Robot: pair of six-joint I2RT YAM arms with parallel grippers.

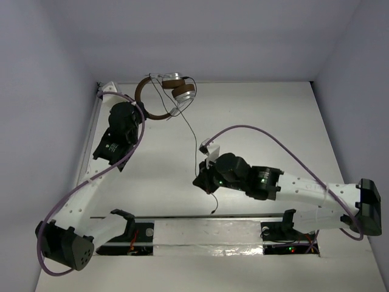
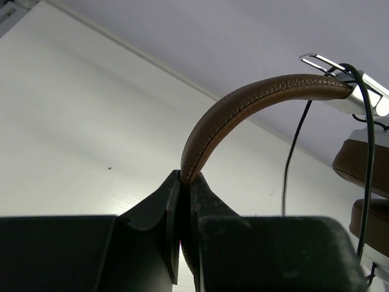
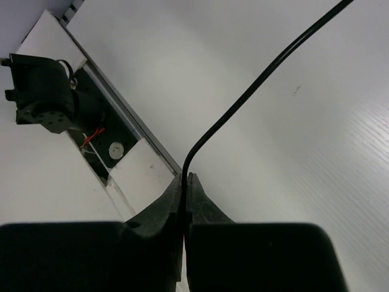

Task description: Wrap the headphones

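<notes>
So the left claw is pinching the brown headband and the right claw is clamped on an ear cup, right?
Not quite. The right claw is clamped on the thin black cord instead; the right wrist view shows the cord running up out of its closed grip. The left claw is indeed pinching the brown headband.

Headphones (image 1: 182, 91) — brown headband (image 2: 243, 103) with stitched grain, silver-grey ear cups (image 1: 173, 78), brown pads (image 2: 364, 161), black cord (image 3: 273, 70). Table (image 1: 273, 121) white with faint linear grain; arm cables (image 1: 244, 126) purple — arm links (image 1: 304, 185) white, their joints (image 1: 371, 207) black.
</notes>
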